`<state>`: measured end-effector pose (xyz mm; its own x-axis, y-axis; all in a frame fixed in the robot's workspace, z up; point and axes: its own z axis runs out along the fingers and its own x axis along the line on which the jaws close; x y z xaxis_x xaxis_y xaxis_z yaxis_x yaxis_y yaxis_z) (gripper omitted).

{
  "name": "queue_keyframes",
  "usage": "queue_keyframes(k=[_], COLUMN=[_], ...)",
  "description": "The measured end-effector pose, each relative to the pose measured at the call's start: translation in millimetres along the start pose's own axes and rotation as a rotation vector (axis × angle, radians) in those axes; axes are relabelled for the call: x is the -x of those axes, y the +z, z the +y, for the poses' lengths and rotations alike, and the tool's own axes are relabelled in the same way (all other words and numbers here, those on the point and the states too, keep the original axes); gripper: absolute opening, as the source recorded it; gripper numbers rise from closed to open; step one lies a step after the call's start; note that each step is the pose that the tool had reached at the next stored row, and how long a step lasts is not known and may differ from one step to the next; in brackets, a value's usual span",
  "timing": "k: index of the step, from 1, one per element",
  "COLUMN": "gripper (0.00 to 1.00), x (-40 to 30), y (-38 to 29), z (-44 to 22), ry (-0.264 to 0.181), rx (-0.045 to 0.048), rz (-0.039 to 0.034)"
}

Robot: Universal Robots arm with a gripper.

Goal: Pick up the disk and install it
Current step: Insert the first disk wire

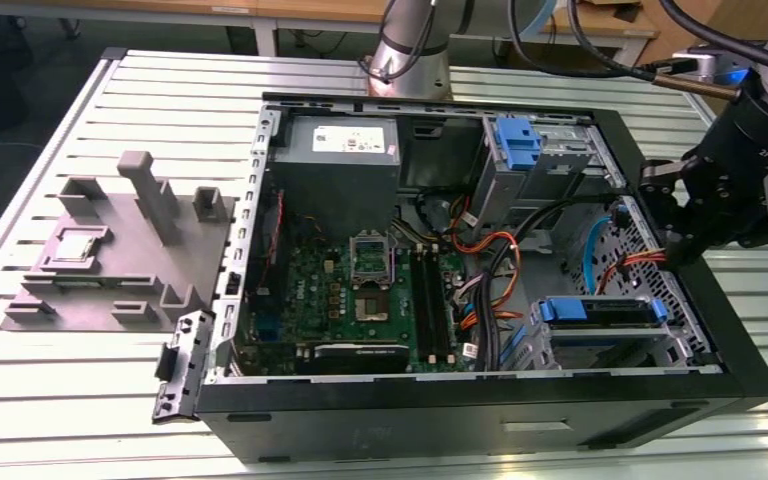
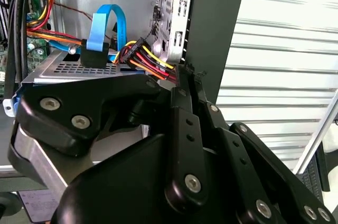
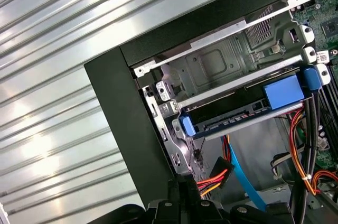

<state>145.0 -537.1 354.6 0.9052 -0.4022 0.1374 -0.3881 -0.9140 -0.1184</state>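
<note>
Black end effector (image 1: 687, 262) poised at the open black computer case's (image 1: 491, 415) side wall, fingers closed on the multi-coloured power cable. Flat silver-grey disk with blue plastic frame (image 3: 248, 109) seated in the metal drive cage.

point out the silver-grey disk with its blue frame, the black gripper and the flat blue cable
silver-grey disk with blue frame (image 1: 600, 312), exterior view, blue front edge
black gripper (image 1: 684, 255), exterior view, fingertips
flat blue cable (image 2: 100, 27), second wrist view, looped part

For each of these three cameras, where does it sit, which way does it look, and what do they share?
Exterior view: off the arm, looking down into the open computer case, arm at its right.
First wrist view: on the arm, facing the drive bays and the disk.
Second wrist view: on the arm, past the gripper at the cables.
Both wrist views share the power connector.
</note>
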Motion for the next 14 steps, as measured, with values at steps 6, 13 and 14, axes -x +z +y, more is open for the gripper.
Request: queue_keyframes(k=[6,13,14], gripper=[0.17,0.17,0.17], x=[5.6,15.5,15.5], y=[-1.4,-3.2,-3.2], z=[2.7,7.6,7.7], ry=[0.0,0.055,0.073], rx=[0.0005,0.008,0.0105], rz=[0.0002,0.0067,0.0088])
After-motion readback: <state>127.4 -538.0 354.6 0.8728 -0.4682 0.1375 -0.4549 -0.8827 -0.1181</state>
